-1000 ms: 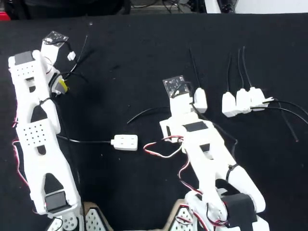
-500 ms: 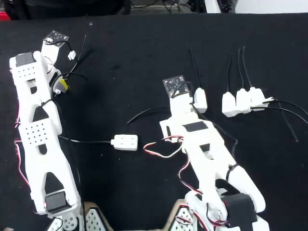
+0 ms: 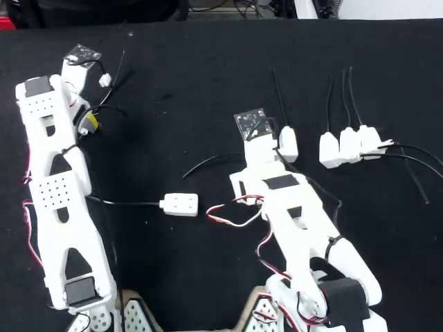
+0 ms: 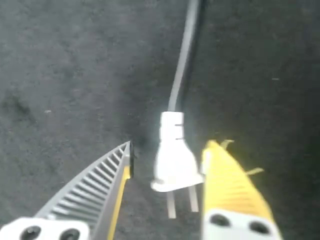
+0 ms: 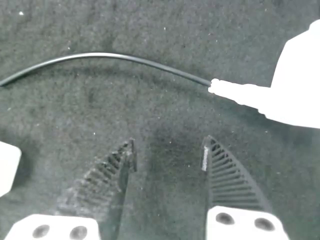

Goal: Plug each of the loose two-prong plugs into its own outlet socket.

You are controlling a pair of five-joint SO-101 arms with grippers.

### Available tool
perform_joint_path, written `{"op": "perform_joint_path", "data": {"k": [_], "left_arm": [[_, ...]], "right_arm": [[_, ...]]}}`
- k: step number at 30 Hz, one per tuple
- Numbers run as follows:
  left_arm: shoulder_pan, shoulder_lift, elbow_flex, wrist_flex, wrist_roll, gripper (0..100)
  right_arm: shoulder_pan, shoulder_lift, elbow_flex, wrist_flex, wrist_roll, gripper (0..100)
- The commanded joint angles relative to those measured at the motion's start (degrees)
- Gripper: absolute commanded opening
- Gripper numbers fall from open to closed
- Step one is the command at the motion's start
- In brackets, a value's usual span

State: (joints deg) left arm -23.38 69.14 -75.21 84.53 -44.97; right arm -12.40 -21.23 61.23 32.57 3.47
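Note:
My left gripper (image 4: 170, 148) is open at the far left of the table, low over the black cloth. A white two-prong plug (image 4: 175, 165) lies between its fingers, prongs towards the wrist and grey cord running away. One yellow finger (image 4: 227, 185) is right beside the plug, and the ridged finger (image 4: 112, 172) stands a little apart. My right gripper (image 5: 167, 150) is open over bare cloth at mid-table, with another white plug (image 5: 300, 90) (image 3: 287, 144) and its black cord just off to one side. The white outlet socket block (image 3: 180, 204) lies between the two arms.
Three more white plugs (image 3: 349, 145) with black cords lie in a row at the right. A black cable runs from the outlet block under the left arm. Red and white wires loop beside the right arm's base. The cloth beyond both arms is open.
The left arm's wrist has shifted slightly, down and to the right in the high view. The right arm and the plugs stay put.

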Motion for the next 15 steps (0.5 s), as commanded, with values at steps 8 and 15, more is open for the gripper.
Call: {"op": "perform_joint_path", "data": {"k": [8, 15], "left_arm": [[1.36, 0.79, -0.57, 6.86, -0.35, 3], [2.59, 0.79, -10.59, 16.26, 3.34, 3]], "right_arm": [[0.88, -2.33, -2.86, -0.88, -0.26, 20.1], [0.88, -2.42, -2.86, -0.88, -0.26, 20.1]]}}
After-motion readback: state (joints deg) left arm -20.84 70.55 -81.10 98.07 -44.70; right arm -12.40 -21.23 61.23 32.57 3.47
